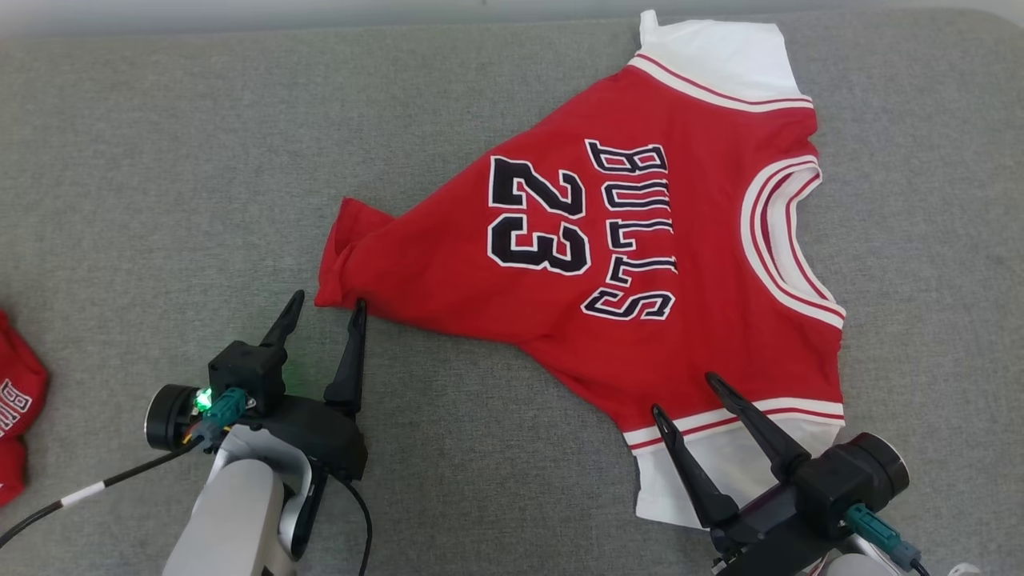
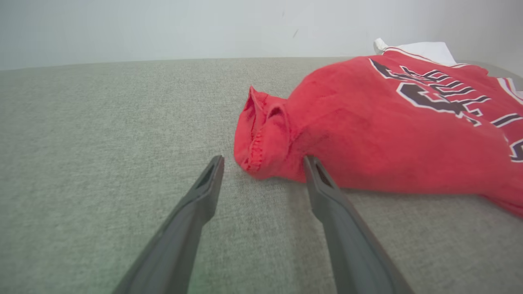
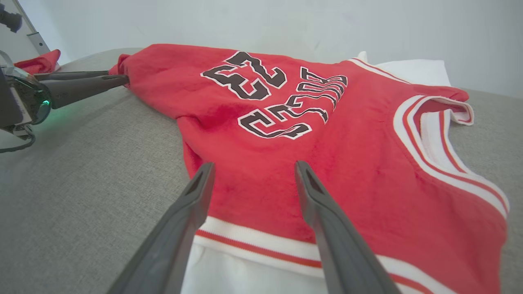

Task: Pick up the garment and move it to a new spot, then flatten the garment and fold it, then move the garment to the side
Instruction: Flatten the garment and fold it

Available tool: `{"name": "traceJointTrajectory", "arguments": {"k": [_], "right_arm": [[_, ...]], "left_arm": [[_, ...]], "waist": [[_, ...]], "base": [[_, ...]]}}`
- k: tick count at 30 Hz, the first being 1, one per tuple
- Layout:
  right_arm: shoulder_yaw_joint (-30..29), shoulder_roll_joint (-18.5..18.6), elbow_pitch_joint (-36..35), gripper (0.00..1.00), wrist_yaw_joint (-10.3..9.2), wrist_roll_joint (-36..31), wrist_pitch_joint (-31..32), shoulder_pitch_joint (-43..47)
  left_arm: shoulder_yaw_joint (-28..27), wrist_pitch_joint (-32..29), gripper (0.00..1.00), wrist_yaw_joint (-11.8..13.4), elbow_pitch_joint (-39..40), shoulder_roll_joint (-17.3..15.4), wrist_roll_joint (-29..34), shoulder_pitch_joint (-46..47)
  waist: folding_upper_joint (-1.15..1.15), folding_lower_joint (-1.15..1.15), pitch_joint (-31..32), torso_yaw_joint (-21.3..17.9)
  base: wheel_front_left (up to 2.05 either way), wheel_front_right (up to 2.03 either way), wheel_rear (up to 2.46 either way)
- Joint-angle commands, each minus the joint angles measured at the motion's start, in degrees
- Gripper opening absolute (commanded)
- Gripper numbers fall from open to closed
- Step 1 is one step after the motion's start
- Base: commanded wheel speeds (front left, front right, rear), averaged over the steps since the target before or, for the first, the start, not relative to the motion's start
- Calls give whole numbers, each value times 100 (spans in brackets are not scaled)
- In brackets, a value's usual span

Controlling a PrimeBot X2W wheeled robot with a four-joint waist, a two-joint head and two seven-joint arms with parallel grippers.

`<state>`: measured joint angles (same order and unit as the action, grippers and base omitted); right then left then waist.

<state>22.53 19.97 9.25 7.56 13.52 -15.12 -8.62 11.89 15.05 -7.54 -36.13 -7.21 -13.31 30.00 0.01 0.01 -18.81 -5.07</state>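
Note:
The garment is a red jersey with white sleeves and the print "BULLS 23", lying on the grey cushion with its collar to the right and its hem bunched into a point at the left. My left gripper stands open at that bunched hem, one fingertip touching the cloth. Over the near white sleeve my right gripper hangs open, its fingers above the red cloth with nothing between them. The left gripper's fingers also show at the hem in the right wrist view.
A second red garment lies at the far left edge of the grey cushion. A pale wall rises behind the cushion's far edge. A cable trails from my left wrist.

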Motion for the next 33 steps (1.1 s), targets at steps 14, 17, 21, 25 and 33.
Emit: {"name": "traceJointTrajectory", "arguments": {"k": [14, 17, 21, 25, 33], "right_arm": [[-135, -150, 122, 100, -15, -14, -2, 10], [-186, -202, 202, 100, -15, -15, -2, 82], [-205, -272, 356, 100, -15, -10, -2, 157], [-232, -352, 512, 100, -15, 6, -3, 200], [-221, -419, 689, 100, -15, 42, -3, 148]], "left_arm": [[204, 19, 0, 10, 656, -173, -10, 96], [247, 20, 0, 10, 1170, -211, 128, -8], [381, 20, 0, 10, 1671, -284, 303, -49], [454, 19, 0, 10, 1989, -295, 494, -32], [677, 19, 0, 10, 1875, -267, 664, 96]], "waist": [[-1, -1, 64, -41], [-1, -1, 183, 56], [-1, -1, 359, 201], [-1, -1, 493, 321], [-1, -1, 456, 256]], "base": [[0, 0, 0], [0, 0, 0], [0, 0, 0], [0, 0, 0], [0, 0, 0]]}}
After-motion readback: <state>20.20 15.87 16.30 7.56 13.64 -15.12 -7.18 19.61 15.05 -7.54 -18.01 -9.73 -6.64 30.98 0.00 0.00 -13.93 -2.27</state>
